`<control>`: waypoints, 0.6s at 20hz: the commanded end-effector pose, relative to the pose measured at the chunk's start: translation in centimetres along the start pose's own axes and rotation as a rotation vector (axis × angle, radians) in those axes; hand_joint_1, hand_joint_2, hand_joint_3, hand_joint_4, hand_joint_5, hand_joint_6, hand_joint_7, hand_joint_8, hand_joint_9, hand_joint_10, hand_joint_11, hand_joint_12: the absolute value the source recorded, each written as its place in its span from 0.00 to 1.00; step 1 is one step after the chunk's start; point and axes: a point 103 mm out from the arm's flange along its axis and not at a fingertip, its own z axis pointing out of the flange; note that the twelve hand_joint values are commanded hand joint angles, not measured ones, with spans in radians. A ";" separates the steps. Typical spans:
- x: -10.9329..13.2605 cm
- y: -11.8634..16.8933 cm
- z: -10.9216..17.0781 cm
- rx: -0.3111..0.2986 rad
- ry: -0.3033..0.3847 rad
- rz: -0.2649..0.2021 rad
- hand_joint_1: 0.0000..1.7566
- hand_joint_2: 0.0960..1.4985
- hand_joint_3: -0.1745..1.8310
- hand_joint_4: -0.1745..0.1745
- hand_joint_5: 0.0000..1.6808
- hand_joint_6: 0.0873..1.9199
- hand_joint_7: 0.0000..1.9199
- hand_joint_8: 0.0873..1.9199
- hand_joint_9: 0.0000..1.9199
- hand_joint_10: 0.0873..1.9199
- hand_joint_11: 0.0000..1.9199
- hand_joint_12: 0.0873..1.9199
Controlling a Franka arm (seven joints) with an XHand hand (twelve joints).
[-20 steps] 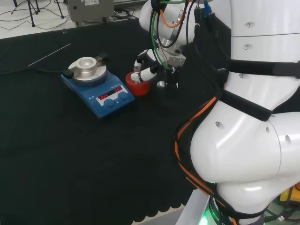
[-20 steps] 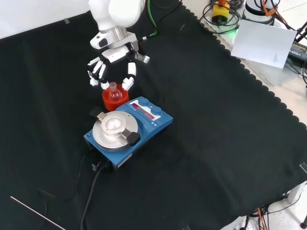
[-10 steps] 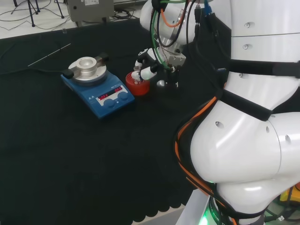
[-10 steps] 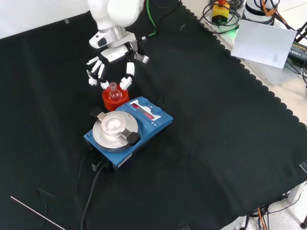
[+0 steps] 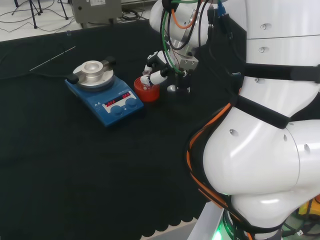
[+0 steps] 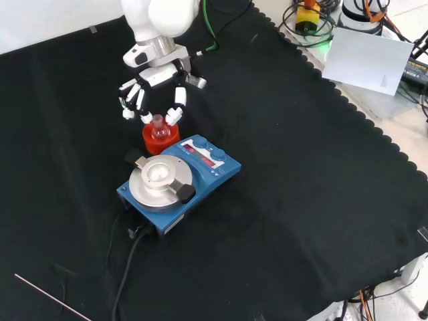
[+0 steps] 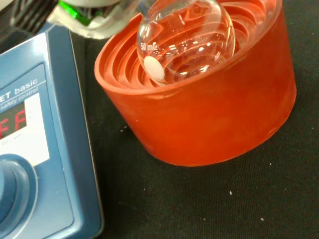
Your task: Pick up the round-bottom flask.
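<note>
Above red stand (image 6: 160,139), hand (image 6: 155,89) spread open round flask (image 6: 158,127) neck, contact unclear.

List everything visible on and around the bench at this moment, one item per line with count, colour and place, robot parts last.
Round-bottom flask: one, clear glass, seated in the red stand.
Red ribbed stand: one, red, on the cloth just behind the stirrer plate in the front view.
Stirrer plate: one, blue with a round silver top, mid-cloth, a black cable trailing toward the front view's bottom.
Thin rod: one, pale, lying on the cloth at the head view's far left.
Black cloth: one, covers the bench.
White sheet: one, beyond the cloth's edge, front view's top right.
Hand: one, black and white, fingers spread around the flask's neck, not closed on it.
</note>
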 end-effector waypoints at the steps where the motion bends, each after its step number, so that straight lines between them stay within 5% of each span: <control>1: 0.0 0.1 0.0 0.002 -0.005 0.002 0.51 0.36 0.41 0.62 0.54 0.38 0.22 0.28 0.30 0.27 0.00 0.70; 12: 0.0 0.5 0.5 0.002 -0.001 0.001 0.51 0.37 0.41 0.63 0.55 0.38 0.22 0.28 0.30 0.27 0.00 0.70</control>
